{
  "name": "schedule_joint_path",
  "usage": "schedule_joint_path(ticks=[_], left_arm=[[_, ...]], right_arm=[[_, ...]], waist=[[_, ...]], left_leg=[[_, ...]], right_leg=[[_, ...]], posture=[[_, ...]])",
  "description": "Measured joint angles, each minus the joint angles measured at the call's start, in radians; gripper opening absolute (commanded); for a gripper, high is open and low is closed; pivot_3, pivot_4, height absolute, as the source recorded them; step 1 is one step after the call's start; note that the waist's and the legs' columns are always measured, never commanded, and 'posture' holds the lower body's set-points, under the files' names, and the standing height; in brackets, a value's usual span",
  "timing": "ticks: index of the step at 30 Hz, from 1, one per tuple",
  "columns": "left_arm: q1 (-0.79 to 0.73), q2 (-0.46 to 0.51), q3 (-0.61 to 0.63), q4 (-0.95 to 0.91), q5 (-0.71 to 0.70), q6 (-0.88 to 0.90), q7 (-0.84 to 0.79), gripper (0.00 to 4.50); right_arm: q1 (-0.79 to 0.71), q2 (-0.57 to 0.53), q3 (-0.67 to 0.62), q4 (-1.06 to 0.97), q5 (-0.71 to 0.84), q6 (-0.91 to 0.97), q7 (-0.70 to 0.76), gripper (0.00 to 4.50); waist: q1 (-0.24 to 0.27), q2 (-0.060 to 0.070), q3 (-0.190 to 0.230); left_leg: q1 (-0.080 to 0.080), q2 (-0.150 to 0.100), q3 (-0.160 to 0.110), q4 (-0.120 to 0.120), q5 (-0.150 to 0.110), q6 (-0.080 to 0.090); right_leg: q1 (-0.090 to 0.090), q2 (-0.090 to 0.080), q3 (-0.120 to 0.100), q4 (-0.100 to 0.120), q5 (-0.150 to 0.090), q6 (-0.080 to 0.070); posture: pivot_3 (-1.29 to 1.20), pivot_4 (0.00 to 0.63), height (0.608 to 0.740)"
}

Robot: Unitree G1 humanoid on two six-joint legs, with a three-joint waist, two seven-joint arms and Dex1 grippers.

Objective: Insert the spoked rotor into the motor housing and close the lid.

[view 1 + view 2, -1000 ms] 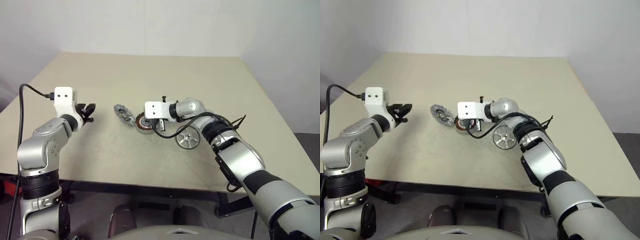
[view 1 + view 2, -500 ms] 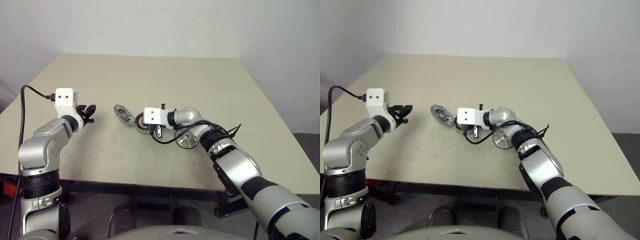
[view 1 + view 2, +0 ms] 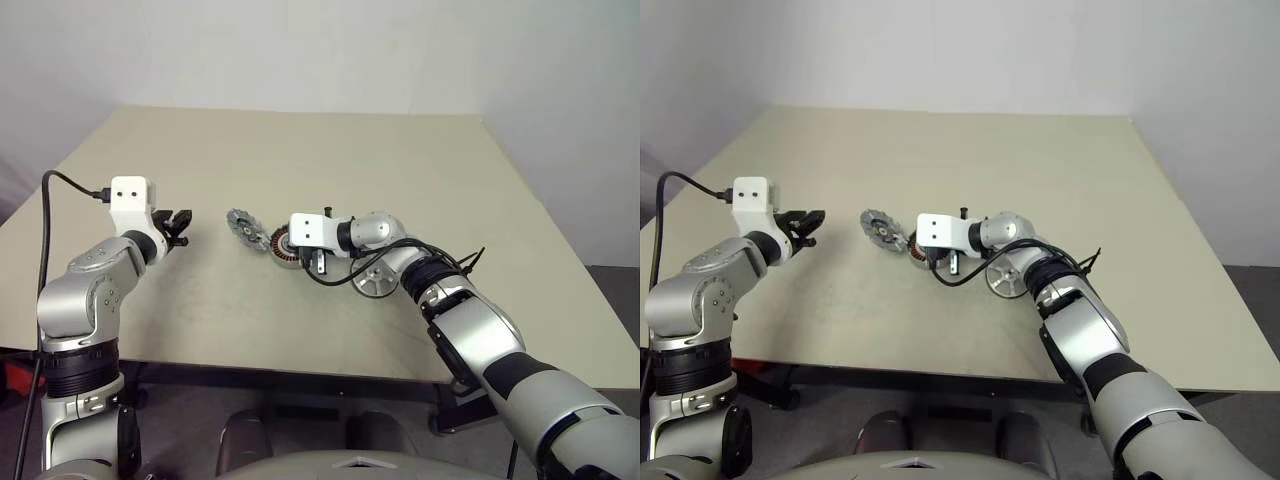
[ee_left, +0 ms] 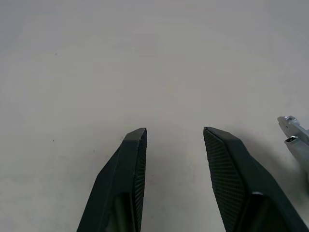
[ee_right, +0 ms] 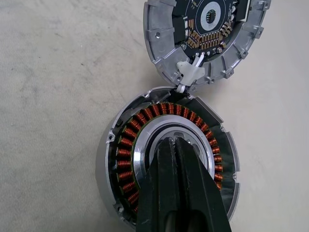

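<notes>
- You had a broad beige matte tabletop point(image 3: 330, 150) before you, its far corners meeting the wall.
- Behind it stood a plain white wall point(image 3: 300, 50), evenly lit.
- To your right, grey floor point(image 3: 615, 285) showed past the table's edge.

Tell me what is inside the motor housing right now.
Copper coil windings ring the motor housing around a silver centre. The shut right pincer points into that centre, covering part of it. No rotor is visible inside.

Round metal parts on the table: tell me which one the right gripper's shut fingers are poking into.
The motor housing, the ring lined with copper coils. The right gripper points into its silver centre; the lid and spoked rotor lie alongside.
</notes>
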Motion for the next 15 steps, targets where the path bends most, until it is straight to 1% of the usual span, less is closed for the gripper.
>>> schedule_joint_path(ticks=[15], left_arm=[[0.013,-0.001,0.0,0.0,0.0,0.0,0.002,1.97]], right_arm=[[-0.028,-0.012,-0.03,-0.007,0.018,0.017,0.007,0.04]], waist=[[0.0,0.0,0.0]], left_leg=[[-0.002,0.0,0.0,0.0,0.0,0.0]], right_leg=[[-0.002,0.0,0.0,-0.001,0.0,0.0]], posture=[[0.0,0.0,0.74]])
